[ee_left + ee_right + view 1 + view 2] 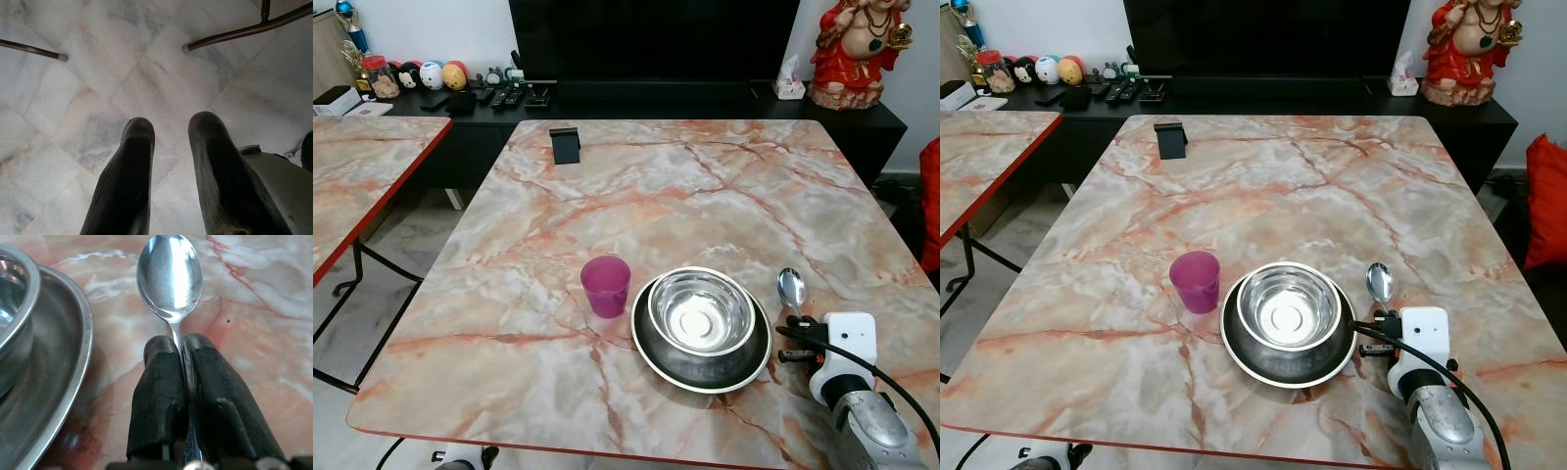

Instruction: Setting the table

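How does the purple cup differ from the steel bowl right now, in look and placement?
The purple cup is translucent plastic, tall and narrow; the steel bowl is shiny metal, wide and shallow. The cup stands directly on the marble table; the bowl sits inside a metal plate. Both are upright and look empty.

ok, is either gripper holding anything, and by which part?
Right gripper is shut on the shiny metal spoon, pinching its handle just below the bowl, beside the steel plate. Left gripper is open over the floor, holding nothing.
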### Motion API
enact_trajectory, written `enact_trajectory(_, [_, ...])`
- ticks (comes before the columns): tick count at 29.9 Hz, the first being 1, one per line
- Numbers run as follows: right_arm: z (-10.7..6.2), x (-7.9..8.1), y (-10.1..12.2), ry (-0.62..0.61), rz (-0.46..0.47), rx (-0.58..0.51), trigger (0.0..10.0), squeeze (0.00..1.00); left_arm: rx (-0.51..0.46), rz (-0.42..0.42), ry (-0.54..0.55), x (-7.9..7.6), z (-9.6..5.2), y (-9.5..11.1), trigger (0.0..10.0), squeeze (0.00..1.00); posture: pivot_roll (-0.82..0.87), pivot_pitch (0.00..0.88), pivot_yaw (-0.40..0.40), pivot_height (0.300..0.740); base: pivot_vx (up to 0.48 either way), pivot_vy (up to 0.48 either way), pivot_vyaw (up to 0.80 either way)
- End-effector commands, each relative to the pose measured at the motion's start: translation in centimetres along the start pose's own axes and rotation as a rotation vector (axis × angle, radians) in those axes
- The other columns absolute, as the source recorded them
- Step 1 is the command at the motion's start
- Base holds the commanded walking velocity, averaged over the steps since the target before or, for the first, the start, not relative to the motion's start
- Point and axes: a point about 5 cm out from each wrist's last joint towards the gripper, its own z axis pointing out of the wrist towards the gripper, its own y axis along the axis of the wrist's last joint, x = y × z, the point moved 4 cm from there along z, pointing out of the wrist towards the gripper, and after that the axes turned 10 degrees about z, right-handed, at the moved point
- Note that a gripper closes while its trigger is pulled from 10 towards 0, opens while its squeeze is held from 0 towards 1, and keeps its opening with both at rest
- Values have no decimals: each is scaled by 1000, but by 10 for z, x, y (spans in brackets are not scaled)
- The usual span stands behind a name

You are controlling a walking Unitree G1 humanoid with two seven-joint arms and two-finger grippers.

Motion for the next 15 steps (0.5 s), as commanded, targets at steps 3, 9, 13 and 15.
enact_trajectory(3, [2,1,-1,-1,0,3,10000,180,17,7,2,2,-1,-5,10000,0,-53,0,25,731,0,0,0])
enact_trajectory(9, [3,2,0,-1,2,-2,10000,176,17,7,3,2,-1,-5,10000,0,-52,0,25,731,0,0,0])
enact_trajectory(13, [4,2,0,-1,0,-3,10000,169,17,8,3,3,-1,-5,10000,0,-51,0,27,731,0,0,0])
enact_trajectory(15, [4,2,0,-2,1,-3,10000,165,17,9,4,3,-1,-5,10000,0,-51,0,27,731,0,0,0])
